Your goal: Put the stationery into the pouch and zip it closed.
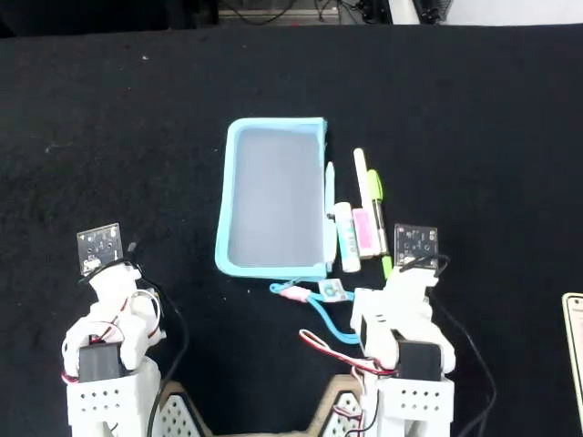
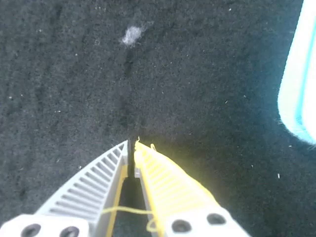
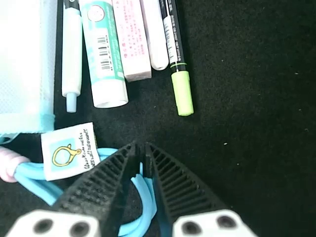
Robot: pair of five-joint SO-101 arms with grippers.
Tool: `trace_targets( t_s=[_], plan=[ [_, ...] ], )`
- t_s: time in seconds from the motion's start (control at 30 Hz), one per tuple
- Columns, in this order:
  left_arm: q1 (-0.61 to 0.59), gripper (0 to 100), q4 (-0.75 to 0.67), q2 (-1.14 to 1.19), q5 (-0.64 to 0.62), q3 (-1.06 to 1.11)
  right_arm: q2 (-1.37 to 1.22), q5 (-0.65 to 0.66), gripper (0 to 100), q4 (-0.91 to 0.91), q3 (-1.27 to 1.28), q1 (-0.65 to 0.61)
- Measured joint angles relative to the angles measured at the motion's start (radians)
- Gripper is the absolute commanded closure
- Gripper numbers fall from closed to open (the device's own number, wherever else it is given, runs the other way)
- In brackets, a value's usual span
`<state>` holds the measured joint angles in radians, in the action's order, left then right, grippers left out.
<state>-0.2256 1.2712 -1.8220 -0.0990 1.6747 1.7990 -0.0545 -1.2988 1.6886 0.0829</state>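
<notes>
A light blue pouch (image 1: pixel 273 196) lies flat at the table's middle, and I cannot tell how far its zip is open. Beside its right edge lie a white pen (image 1: pixel 330 187), a glue stick (image 1: pixel 347 237), a pink eraser (image 1: pixel 363 232), a white marker (image 1: pixel 363 177) and a green-capped pen (image 1: pixel 376 205). A blue strap (image 3: pixel 34 180) with a white tag (image 3: pixel 69 150) trails from the pouch's near corner. My right gripper (image 3: pixel 140 148) is shut, hovering over the strap just short of the stationery. My left gripper (image 2: pixel 132 144) is shut over bare cloth, left of the pouch's edge (image 2: pixel 298 89).
Black cloth (image 1: pixel 109 137) covers the table. A pale card (image 1: pixel 574 346) pokes in at the right edge. A speck of lint (image 2: pixel 131 34) lies ahead of the left gripper. Both arm bases stand at the near edge.
</notes>
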Motion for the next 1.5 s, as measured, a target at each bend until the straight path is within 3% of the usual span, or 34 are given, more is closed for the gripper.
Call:
trace_targets(
  t_s=[0.97, 1.5],
  plan=[
    [0.000, 97, 0.000, 0.000, 0.000, 0.000, 0.000, 0.000, 98.7, 0.000, 0.000, 0.000],
    [0.229, 97, 0.000, 0.000, -0.003, 0.000, 0.000, -0.006, 98.6, 0.000, 0.000, 0.000]
  ],
)
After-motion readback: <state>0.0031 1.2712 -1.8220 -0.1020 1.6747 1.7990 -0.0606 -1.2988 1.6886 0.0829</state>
